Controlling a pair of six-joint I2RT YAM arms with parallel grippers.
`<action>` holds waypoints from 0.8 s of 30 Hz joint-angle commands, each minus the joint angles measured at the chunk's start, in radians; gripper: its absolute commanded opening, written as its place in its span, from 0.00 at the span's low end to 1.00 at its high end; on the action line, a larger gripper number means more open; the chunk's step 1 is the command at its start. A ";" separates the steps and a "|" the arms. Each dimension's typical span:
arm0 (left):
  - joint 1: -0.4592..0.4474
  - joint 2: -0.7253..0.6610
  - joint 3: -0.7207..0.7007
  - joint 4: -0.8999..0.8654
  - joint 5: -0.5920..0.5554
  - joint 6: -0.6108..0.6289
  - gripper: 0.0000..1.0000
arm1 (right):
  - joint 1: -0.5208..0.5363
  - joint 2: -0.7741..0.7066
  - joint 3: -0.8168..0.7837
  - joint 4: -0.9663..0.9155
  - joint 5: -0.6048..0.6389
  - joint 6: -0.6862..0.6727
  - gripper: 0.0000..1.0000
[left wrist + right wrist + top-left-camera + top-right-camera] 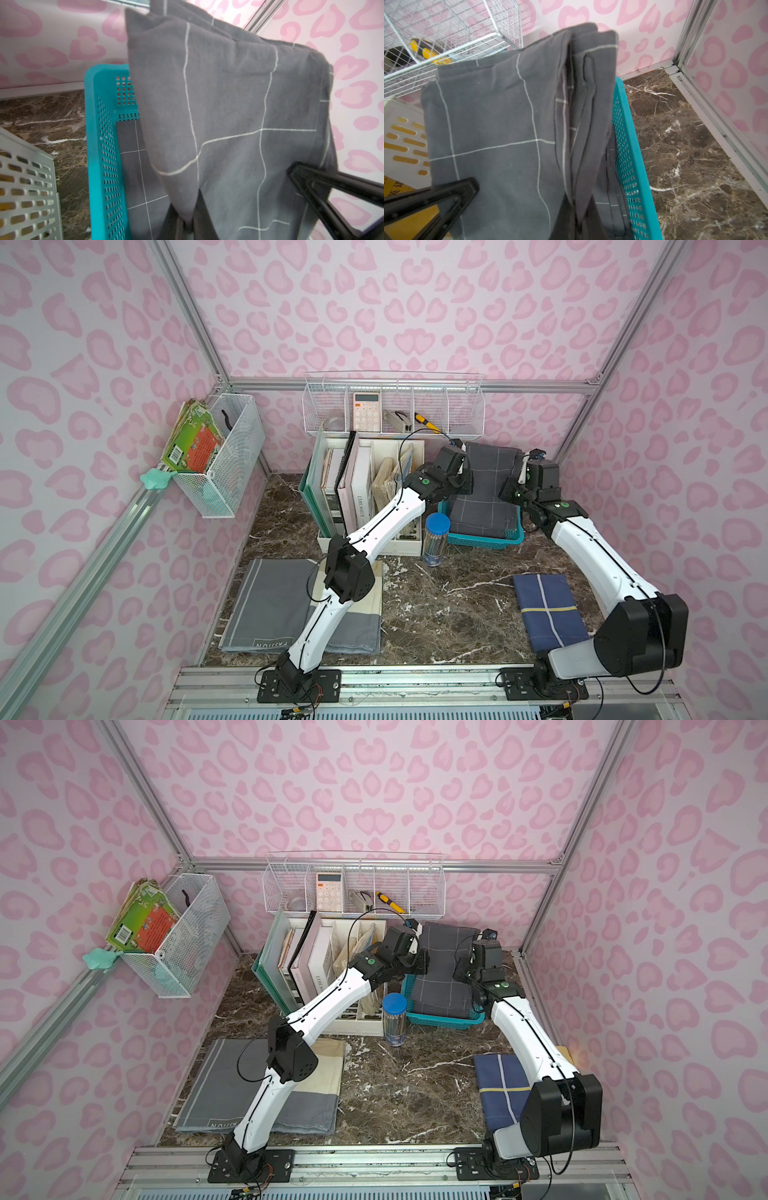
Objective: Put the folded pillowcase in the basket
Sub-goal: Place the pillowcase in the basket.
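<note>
The folded pillowcase [490, 466] [446, 948] is dark grey with thin white grid lines. It hangs between both grippers above the teal perforated basket [478, 540] [440, 1021] at the back right of the table. My left gripper [188, 220] [463, 481] is shut on the cloth's left edge [228, 104]. My right gripper [577, 220] [513, 485] is shut on its right edge [498, 124]. Grey cloth of the same pattern [133, 166] lies flat on the basket floor, beside the basket wall [97, 145] [627, 145].
A blue-lidded pencil tube [436, 539] stands just left of the basket, beside a white file rack of books [374, 497]. A white wire shelf [395, 406] hangs on the back wall. A navy folded cloth [548, 610] and a grey pillowcase [266, 605] lie near the front.
</note>
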 commanded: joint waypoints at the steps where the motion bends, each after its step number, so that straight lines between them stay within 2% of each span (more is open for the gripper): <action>1: 0.009 0.028 0.012 0.063 0.032 0.017 0.00 | -0.009 0.039 0.018 0.082 -0.014 -0.013 0.00; 24: 0.037 0.174 0.019 0.156 0.050 0.057 0.00 | -0.044 0.292 0.023 0.141 -0.052 -0.036 0.00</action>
